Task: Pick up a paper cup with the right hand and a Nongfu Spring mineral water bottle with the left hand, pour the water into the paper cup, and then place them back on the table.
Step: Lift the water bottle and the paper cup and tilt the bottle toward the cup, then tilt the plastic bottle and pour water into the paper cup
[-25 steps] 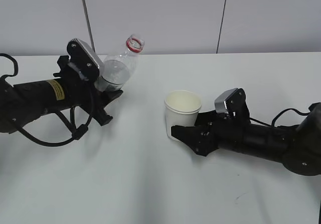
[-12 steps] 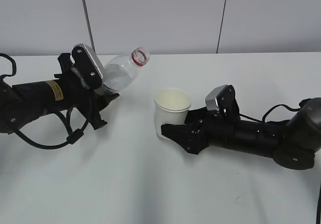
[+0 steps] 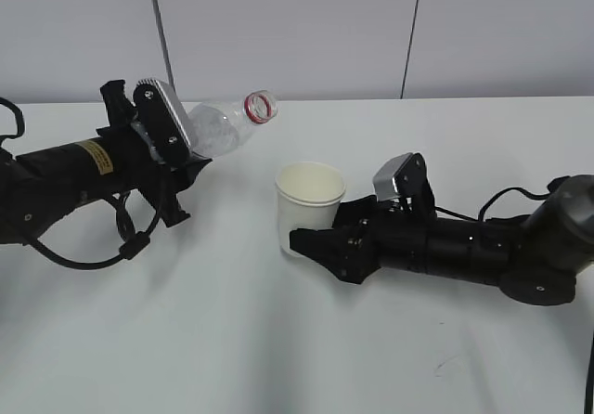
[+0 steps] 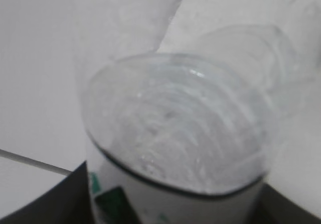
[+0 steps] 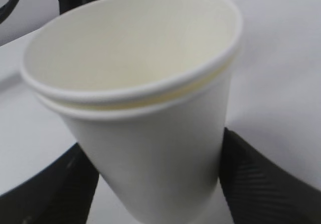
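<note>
My left gripper (image 3: 186, 159) is shut on the clear Nongfu Spring bottle (image 3: 223, 128) and holds it above the table, tilted far over with its open red-ringed mouth (image 3: 260, 106) pointing right. In the left wrist view the bottle (image 4: 180, 138) fills the frame, with water inside and the label (image 4: 140, 204) between the jaws. My right gripper (image 3: 311, 238) is shut on the white paper cup (image 3: 308, 205), which stands upright, below and right of the bottle mouth. In the right wrist view the cup (image 5: 150, 113) looks dry and empty inside, with fingers (image 5: 261, 179) on both sides.
The white table (image 3: 278, 358) stretches around both arms, with a small dark scuff (image 3: 444, 363) at the front right. A grey panelled wall (image 3: 297, 24) stands behind. Black cables (image 3: 93, 247) hang under the left arm.
The bottle has tipped further towards horizontal, its mouth lower and more to the right. My right gripper has carried the cup leftwards, closer to the bottle mouth.
</note>
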### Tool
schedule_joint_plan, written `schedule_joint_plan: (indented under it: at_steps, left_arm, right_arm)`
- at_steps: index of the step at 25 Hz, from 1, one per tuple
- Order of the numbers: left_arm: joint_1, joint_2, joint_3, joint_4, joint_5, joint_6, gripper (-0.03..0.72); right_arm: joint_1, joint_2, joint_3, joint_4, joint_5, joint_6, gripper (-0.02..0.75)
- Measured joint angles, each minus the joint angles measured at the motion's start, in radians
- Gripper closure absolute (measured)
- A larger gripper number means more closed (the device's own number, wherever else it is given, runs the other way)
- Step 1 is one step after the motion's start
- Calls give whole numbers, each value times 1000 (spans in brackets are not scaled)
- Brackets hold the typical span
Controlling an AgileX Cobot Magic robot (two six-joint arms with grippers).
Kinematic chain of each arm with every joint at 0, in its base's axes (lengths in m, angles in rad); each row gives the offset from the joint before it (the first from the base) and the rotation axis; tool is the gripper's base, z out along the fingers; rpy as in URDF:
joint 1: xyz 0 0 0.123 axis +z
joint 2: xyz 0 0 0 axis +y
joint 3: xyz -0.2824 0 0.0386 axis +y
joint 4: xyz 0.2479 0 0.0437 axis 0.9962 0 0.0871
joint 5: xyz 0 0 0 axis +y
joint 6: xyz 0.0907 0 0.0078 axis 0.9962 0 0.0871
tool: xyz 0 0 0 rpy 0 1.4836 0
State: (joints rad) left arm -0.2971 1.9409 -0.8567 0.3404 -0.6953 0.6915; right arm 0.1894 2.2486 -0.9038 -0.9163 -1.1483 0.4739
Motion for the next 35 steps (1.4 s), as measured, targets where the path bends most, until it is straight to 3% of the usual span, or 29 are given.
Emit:
schedule_joint_plan:
  at_steps: [14, 35]
  left_arm:
    - [0, 0, 1, -95, -43, 243, 284]
    - [0, 0, 1, -128, -109, 512, 284]
  right_arm:
    - [35, 0, -37, -22, 17, 17, 199]
    - [36, 0, -38, -24, 27, 18, 200]
